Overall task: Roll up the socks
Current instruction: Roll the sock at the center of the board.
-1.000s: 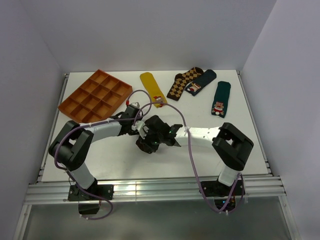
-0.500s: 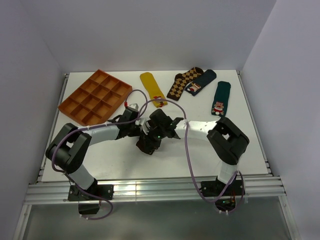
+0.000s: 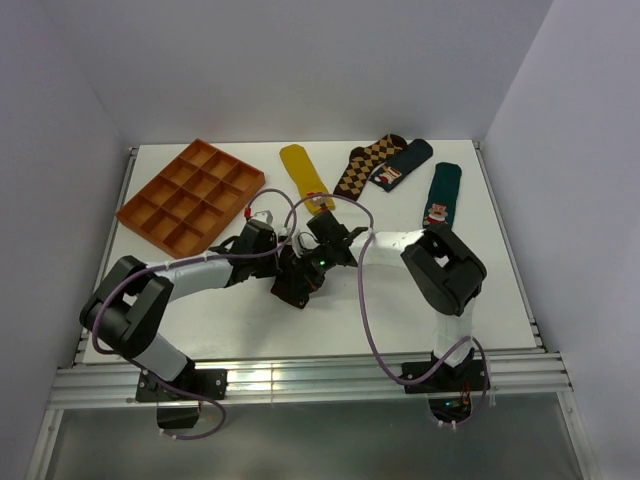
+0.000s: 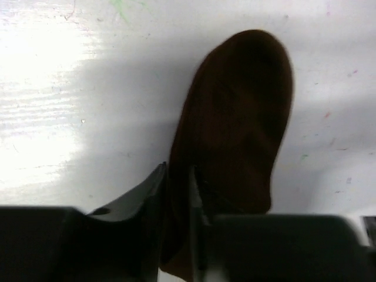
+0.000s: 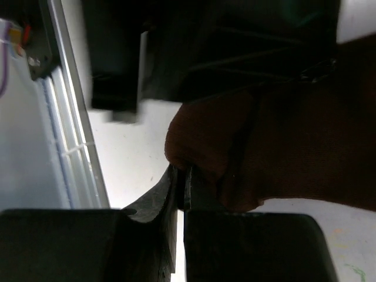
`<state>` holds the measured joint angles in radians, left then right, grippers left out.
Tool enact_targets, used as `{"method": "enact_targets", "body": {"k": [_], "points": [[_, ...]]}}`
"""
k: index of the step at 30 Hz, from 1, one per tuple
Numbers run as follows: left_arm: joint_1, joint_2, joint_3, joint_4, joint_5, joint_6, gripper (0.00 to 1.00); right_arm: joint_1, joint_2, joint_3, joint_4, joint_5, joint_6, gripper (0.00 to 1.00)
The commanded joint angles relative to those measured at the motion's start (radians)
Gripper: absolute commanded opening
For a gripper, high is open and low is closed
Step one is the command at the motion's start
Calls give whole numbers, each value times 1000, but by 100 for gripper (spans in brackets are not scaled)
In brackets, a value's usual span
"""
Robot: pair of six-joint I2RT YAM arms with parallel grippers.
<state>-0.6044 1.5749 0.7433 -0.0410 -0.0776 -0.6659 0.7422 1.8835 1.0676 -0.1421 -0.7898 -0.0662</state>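
Note:
The dark brown sock [image 3: 294, 288] lies bunched on the white table between both arms, and its cuff stripes are hidden. In the left wrist view the sock [image 4: 241, 117] stretches away from my left gripper [image 4: 178, 176], whose jaws stand a little apart with a fold of brown fabric between them. My right gripper [image 5: 181, 176] is shut on an edge of the rolled sock [image 5: 294, 147], its jaws pressed nearly together. From above, the left gripper [image 3: 283, 262] and the right gripper [image 3: 312, 262] meet over the sock.
An orange compartment tray [image 3: 190, 195] sits at the back left. Along the back lie a mustard yellow sock [image 3: 303, 172], a diamond-patterned sock [image 3: 365, 165], a dark blue sock [image 3: 402, 163] and a green sock [image 3: 440, 197]. Purple cables loop over both arms.
The right arm has shifted toward the back of the table over the sock. The right arm's elbow has swung leftward and the left arm has stretched out lower.

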Motion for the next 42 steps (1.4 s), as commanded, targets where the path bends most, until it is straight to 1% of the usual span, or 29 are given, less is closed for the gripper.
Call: {"method": "enact_targets", "body": {"k": [1, 2, 6, 9, 11, 12, 15, 16, 17, 19, 21, 25, 33, 38, 42], "points": [[-14, -79, 16, -2, -50, -10, 29, -18, 54, 20, -4, 11, 61, 1], [-14, -104, 18, -13, -62, -21, 32, -18, 55, 12, 2, 12, 65, 1], [-9, -186, 31, -83, -158, -104, 57, -18, 51, -3, 38, 18, 106, 1], [-1, -274, 34, -178, -240, -202, 69, -20, 54, -1, 42, 26, 124, 1], [-1, -352, 13, -218, -257, -283, 70, -21, 68, 14, 39, 23, 146, 1], [-1, -380, -30, -221, -251, -314, 71, -21, 74, 20, 38, 20, 155, 1], [-3, -481, -116, -192, -182, -426, 72, -24, 89, 26, 68, 14, 198, 1], [-3, -504, -187, -166, -156, -466, 72, -24, 91, 22, 84, 14, 233, 1], [-3, -539, -221, -121, -105, -486, 72, -24, 89, 12, 101, 15, 252, 1], [-11, -572, -309, -68, -74, -538, 72, -24, 91, 2, 139, 21, 311, 1], [-24, -581, -363, -11, -59, -563, 71, -24, 89, -18, 205, 40, 356, 2], [-31, -566, -387, 32, -67, -575, 72, -24, 78, -66, 317, 53, 494, 3], [-31, -469, -393, 116, -74, -601, 70, -21, 91, -159, 564, 50, 709, 4], [-31, -405, -387, 153, -71, -620, 68, -20, 91, -172, 584, 63, 718, 5], [-32, -357, -390, 188, -51, -629, 63, -20, 85, -178, 595, 78, 723, 6]]}}
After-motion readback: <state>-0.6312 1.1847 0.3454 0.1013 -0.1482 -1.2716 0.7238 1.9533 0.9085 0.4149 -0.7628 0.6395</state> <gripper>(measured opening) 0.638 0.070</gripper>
